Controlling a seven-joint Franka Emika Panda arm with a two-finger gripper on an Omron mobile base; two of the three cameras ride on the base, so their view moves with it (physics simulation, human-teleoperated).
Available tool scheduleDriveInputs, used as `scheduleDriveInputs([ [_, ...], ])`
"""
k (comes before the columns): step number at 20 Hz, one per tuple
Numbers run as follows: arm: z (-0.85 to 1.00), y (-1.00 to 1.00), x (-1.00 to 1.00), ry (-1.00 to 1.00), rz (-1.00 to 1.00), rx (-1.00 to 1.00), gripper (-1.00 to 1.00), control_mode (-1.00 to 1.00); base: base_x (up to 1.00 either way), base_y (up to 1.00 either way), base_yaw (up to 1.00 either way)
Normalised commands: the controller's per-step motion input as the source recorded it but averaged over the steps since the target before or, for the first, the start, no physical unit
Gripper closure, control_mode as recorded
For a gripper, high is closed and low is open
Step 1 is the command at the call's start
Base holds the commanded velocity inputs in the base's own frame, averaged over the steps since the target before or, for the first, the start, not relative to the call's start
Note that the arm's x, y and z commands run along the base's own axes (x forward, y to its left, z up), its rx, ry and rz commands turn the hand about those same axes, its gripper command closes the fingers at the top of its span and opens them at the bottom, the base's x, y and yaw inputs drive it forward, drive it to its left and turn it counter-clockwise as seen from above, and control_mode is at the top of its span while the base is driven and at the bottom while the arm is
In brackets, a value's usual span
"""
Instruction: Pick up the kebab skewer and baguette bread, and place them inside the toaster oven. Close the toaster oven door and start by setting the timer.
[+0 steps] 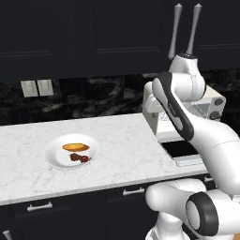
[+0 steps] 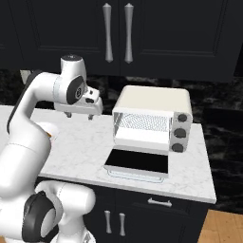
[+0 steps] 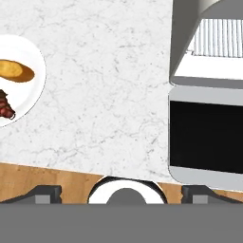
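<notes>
My end effector (image 2: pixel 79 115) hangs above the white marble bench (image 2: pixel 85 142), its two fingers spread as wide as they go and holding nothing. In the hand view its dark fingertips (image 3: pixel 45 192) sit far apart at the bottom edge, with the wooden floor and my own white base between them.

Off to the left of the end effector in the hand view lies a white plate (image 3: pixel 28 102), well apart from the fingers. On it I see the baguette bread (image 3: pixel 14 70), a golden oval loaf, and just beside it the kebab skewer (image 3: pixel 5 105) with dark red chunks, partly cut off by the frame edge. From the left base view both rest on the same plate (image 1: pixel 54 157): the baguette bread (image 1: pixel 75 147) lies farther back and the kebab skewer (image 1: pixel 79 158) nearer the bench's front edge, close together.

To the right of the end effector stands the toaster oven (image 2: pixel 154 102), cream-white, three knobs (image 2: pixel 180 132) down its right side. The toaster oven door (image 2: pixel 137 163) is folded down flat, dark glass facing up, and the wire rack (image 2: pixel 142 124) inside is bare. In the hand view the door (image 3: pixel 206 137) lies near the right fingertip without touching it.
</notes>
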Motion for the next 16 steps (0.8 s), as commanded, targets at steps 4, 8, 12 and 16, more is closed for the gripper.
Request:
scheduleDriveInputs([
  [4,-0.17,-0.74,-0.48,-0.48,0.25,0.16,-1.00,-1.00,0.00,0.00,0.00],
  [8,-0.31,-0.97,-0.20,-0.54,0.17,0.17,-1.00,-1.00,0.00,0.00,0.00],
  [12,-0.35,-0.98,0.00,-0.48,0.13,0.13,-1.00,-1.00,0.00,0.00,0.00],
  [16,-0.33,-0.68,0.17,-0.39,0.05,0.12,-1.00,-1.00,0.00,0.00,0.00],
])
